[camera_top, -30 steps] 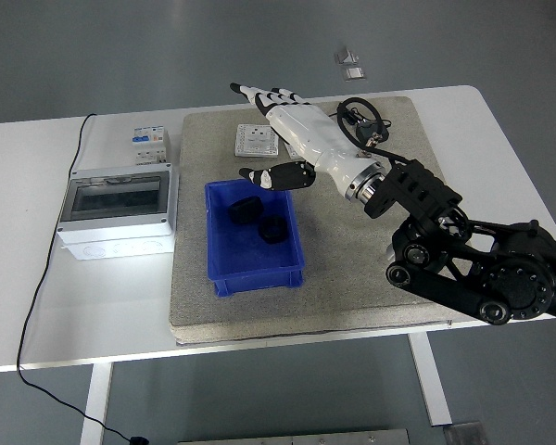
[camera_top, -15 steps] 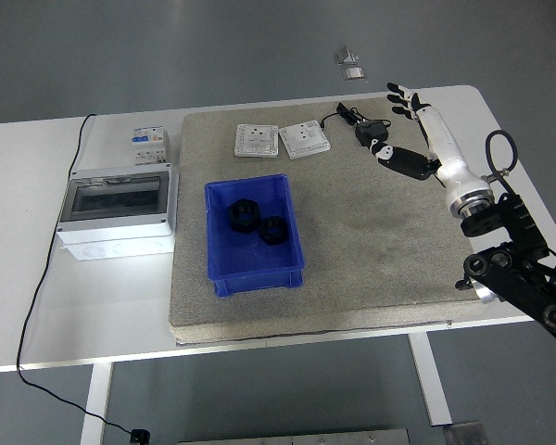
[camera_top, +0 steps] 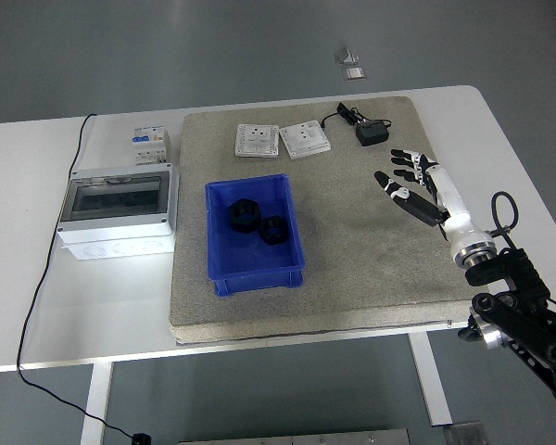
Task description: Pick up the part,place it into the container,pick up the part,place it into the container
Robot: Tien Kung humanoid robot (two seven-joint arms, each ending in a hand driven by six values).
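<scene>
Two black hexagonal parts [camera_top: 246, 214] [camera_top: 275, 230] lie side by side inside the blue container [camera_top: 252, 263] on the grey mat. My right hand [camera_top: 408, 182] hovers over the mat's right side, well away from the container, with its white fingers [camera_top: 413, 158] spread and nothing in them. Its black arm [camera_top: 519, 315] comes in from the lower right corner. My left arm does not show.
Two white switch plates [camera_top: 257, 140] [camera_top: 305, 138] and a black power adapter [camera_top: 370, 133] with its cord lie along the mat's far edge. A grey electrical box with a clear lid [camera_top: 118, 209] and a small breaker [camera_top: 149, 145] stand on the table at left.
My right hand has drawn back from above the container to the mat's right side and lowered toward the near edge. Both parts stayed in the container.
</scene>
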